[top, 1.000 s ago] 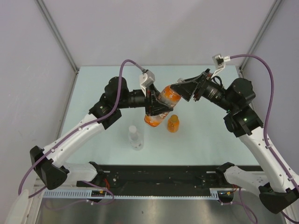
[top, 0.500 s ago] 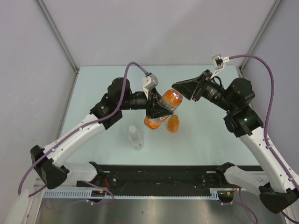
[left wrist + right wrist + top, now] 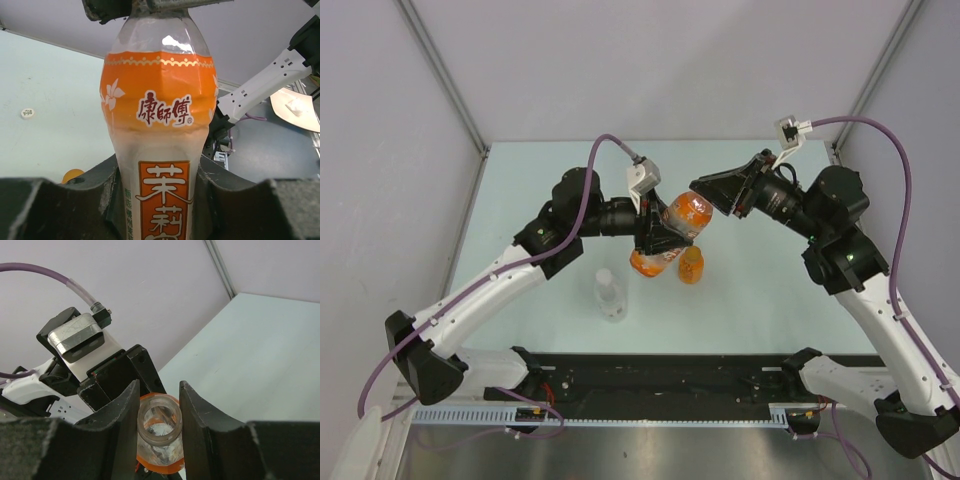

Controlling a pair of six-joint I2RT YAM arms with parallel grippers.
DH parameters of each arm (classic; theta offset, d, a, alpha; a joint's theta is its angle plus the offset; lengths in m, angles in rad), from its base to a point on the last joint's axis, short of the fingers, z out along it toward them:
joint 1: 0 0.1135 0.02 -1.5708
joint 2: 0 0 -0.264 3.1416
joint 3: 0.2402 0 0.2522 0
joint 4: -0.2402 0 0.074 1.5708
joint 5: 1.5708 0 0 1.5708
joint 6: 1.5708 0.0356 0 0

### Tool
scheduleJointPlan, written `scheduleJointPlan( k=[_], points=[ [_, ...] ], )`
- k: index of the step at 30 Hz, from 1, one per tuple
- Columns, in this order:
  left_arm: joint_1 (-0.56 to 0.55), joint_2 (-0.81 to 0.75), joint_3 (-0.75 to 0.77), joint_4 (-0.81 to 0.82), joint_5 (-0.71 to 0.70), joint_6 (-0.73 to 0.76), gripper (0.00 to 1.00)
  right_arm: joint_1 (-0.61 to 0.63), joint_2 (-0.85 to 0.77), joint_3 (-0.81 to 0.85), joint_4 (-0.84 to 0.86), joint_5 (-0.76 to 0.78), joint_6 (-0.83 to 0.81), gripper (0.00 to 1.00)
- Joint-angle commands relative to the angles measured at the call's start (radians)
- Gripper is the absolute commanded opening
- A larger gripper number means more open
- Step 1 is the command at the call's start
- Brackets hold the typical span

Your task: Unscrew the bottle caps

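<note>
jaws of the left gripper (image 3: 655,236) clamp the taller orange bottle (image 3: 682,213) mid-body above the table (image 3: 770,300), its long axis tilted, neck pointing up-right toward the right gripper (image 3: 157,390), whose jaws are drawn in either side of the uncapped threaded mouth.

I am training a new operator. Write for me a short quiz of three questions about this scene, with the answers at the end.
1. True or false: the left pincer grips the tall orange bottle around its labelled body.
2. Which part of that bottle do the fingers of the right pincer flank? A) its base B) its neck C) its label
3. Give the number: how many bottles stand on the table, held by no pincer?

Key
1. True.
2. B.
3. Two: the short orange bottle and the clear bottle.
</note>
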Motion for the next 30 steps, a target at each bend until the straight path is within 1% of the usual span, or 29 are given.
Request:
scheduleJointPlan(
  k=[1, 4, 6, 9, 10, 12, 13, 14, 20, 27, 30],
  points=[
    [0.003, -0.034, 0.039, 0.042, -0.084, 0.024, 0.0, -0.001, -0.004, 0.044, -0.031, 0.002, -0.019, 0.33],
    [0.003, -0.045, 0.031, 0.048, -0.09, 0.029, 0.0, 0.0, -0.018, 0.044, -0.043, 0.014, -0.027, 0.37],
    [0.003, -0.046, 0.031, 0.045, -0.093, 0.031, 0.0, -0.004, -0.022, 0.046, -0.051, 0.015, -0.03, 0.37],
    [0.003, -0.053, 0.027, 0.047, -0.107, 0.031, 0.0, -0.015, -0.029, 0.047, -0.06, 0.005, -0.029, 0.45],
    [0.003, -0.056, 0.024, 0.048, -0.112, 0.031, 0.0, -0.018, -0.029, 0.047, -0.062, 0.005, -0.027, 0.54],
    [0.003, -0.059, 0.021, 0.055, -0.117, 0.032, 0.0, -0.021, -0.033, 0.047, -0.071, 0.003, -0.027, 0.58],
    [0.003, -0.062, 0.021, 0.056, -0.118, 0.032, 0.0, -0.023, -0.036, 0.046, -0.074, 0.003, -0.027, 0.62],
    [0.005, -0.062, 0.019, 0.059, -0.118, 0.032, 0.0, -0.024, -0.035, 0.047, -0.077, 0.002, -0.026, 0.64],
    [0.003, -0.054, 0.018, 0.064, -0.083, 0.02, 0.0, -0.031, -0.036, 0.047, -0.065, -0.014, -0.021, 0.61],
    [0.003, -0.045, 0.015, 0.061, 0.005, 0.014, 0.0, -0.034, -0.019, 0.047, -0.017, -0.034, -0.004, 0.58],
    [0.003, -0.046, 0.011, 0.056, 0.031, 0.015, 0.0, -0.034, -0.007, 0.047, -0.001, -0.047, 0.008, 0.54]
  ],
)
